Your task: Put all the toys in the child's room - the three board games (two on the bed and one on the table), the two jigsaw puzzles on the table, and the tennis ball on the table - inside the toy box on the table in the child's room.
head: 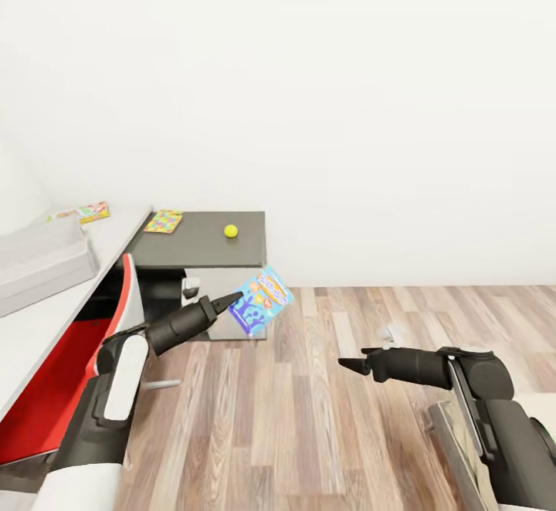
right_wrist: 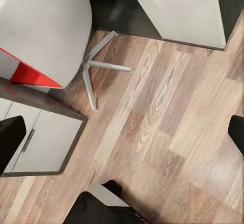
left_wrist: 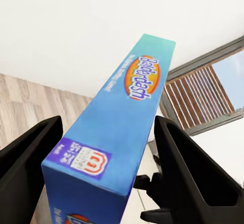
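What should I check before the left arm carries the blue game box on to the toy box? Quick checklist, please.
1. Left gripper has the blue board game: ok, fingers on both sides of it.
2. Grip margin: cannot tell; the box sticks out far past the fingertips.
3. Right gripper free: ok, open.
4. Toy box in sight: ok, on the white table.
5. Path: not ok yet, the red chair stands between.
6. Tennis ball still out: ok, noted.

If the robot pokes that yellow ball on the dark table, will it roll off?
Probably. The tennis ball is round, so it likely rolls easily. The dark table looks flat and rimless, so nothing would stop it. It is likely light and not fragile.
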Motion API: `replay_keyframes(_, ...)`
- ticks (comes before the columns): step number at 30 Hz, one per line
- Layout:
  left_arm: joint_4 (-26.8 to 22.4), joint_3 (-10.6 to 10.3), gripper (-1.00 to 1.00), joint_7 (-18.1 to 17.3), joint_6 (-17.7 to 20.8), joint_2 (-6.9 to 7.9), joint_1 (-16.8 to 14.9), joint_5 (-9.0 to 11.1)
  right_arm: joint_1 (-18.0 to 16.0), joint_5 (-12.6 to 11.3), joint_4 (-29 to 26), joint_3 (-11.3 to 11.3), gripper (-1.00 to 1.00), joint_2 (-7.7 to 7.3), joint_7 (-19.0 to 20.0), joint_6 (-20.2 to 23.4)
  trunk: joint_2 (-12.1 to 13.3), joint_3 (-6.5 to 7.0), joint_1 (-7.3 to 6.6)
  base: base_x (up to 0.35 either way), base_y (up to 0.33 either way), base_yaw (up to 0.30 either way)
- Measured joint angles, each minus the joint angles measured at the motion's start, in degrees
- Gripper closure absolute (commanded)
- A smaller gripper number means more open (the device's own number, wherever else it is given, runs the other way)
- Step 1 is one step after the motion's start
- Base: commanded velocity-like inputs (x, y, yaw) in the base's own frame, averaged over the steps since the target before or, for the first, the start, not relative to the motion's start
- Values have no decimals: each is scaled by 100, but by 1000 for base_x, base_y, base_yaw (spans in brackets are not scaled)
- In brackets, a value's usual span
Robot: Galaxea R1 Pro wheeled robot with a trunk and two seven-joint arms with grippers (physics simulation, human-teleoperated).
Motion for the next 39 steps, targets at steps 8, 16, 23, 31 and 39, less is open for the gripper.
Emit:
replay_keyframes(8,-98,652,100,245,532,249,-690,29,7,6,-19,-1,-100,40,-40,6,0,-6,0,337,0,72)
replay_keyframes(16,41,933,100,298,596,436,-919,179,6,5,-20,0,-100,47,-50,11,0,-7,0,337,0,237)
replay_keyframes(23,64,1015,100,315,604,487,-968,423,7,2,-21,5,-100,54,-52,11,0,-8,0,334,0,278)
replay_keyframes(31,54,1188,100,424,607,613,-989,634,7,2,-21,7,-100,56,-53,10,1,-8,2,175,0,289)
replay_keyframes(39,186,1278,100,1243,614,643,-1237,996,7,2,-21,8,-100,58,-53,9,1,-7,3,26,0,292)
